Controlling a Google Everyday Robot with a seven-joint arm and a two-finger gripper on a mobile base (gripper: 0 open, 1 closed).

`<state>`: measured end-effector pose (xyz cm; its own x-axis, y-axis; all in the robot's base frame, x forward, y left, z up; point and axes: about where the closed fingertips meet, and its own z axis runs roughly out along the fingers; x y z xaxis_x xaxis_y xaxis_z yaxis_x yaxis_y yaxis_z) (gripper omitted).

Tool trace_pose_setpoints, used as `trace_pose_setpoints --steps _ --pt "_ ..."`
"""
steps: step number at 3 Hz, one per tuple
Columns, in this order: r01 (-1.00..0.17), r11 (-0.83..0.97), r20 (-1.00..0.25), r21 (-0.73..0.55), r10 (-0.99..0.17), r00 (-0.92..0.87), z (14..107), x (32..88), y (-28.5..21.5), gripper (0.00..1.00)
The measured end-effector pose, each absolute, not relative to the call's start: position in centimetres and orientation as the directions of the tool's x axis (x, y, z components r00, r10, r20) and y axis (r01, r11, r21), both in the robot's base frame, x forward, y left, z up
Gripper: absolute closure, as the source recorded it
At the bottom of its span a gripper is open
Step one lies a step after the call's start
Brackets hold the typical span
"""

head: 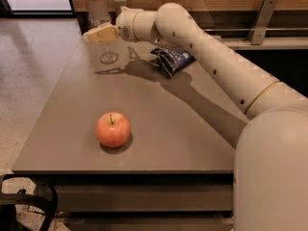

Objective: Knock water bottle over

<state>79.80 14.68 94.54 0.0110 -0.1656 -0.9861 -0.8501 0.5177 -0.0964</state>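
Observation:
The water bottle (97,9) stands at the far left corner of the grey table (168,129). Its pale, blurred upper part and its clear base show. My gripper (92,34), with cream-coloured fingers pointing left, is at the bottle's middle and covers it. I cannot tell whether it touches the bottle. My white arm reaches in from the right across the back of the table.
The bottle's clear base shows just below the gripper. A dark blue snack bag (172,59) lies under the arm. A red apple (113,129) sits near the front left. The table's left edge drops to the floor beside the bottle.

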Motion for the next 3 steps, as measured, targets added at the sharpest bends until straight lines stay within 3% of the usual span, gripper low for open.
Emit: trace_pose_setpoints --steps 1,2,3 --pt "-0.858 0.508 -0.989 -0.08 -0.15 0.003 94.06 79.71 16.25 0.16" --pt "-0.861 0.502 -0.989 -0.075 -0.146 0.0 93.86 79.62 16.92 0.49" --pt "-0.863 0.5 -0.989 -0.074 -0.146 0.0 93.8 79.56 17.16 0.7"
